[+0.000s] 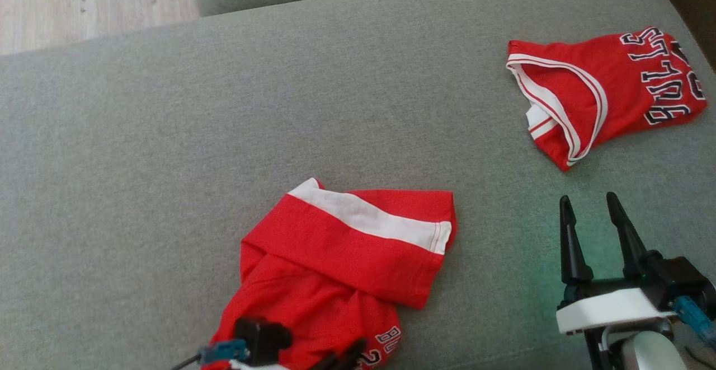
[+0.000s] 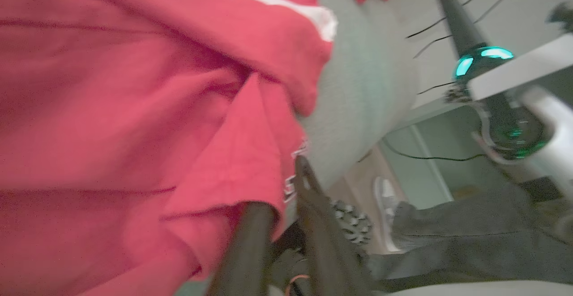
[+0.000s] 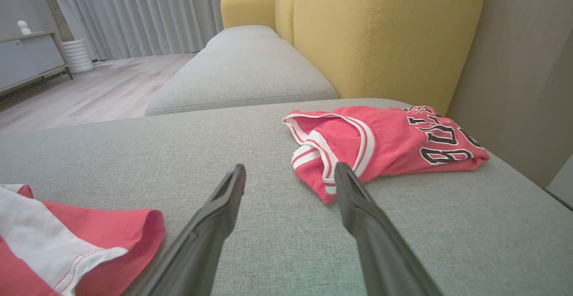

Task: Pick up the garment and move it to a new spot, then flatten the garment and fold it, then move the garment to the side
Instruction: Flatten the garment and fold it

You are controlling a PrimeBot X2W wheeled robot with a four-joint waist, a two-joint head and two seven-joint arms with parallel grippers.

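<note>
Crumpled red knit garment with white band (image 1: pixel 335 252) lies on grey woven sofa cushion (image 1: pixel 224 107), right at my left gripper (image 2: pixel 280 186). Long axis runs forward-right, away from me. Left jaws drawn close, pinching near hem. Right gripper (image 1: pixel 588 197) spread, empty, farther off. Folded red lettered jersey (image 1: pixel 604 90) far right. Fabric soft, limp.

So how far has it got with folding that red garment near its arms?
Partly folded. One red jersey already lies bundled at the far right, apart. The near red garment is crumpled on the grey cushion; the left pincer sits at its near edge, grip unclear, the right pincer open beside it. The rest of the folding and setting aside remain.
</note>
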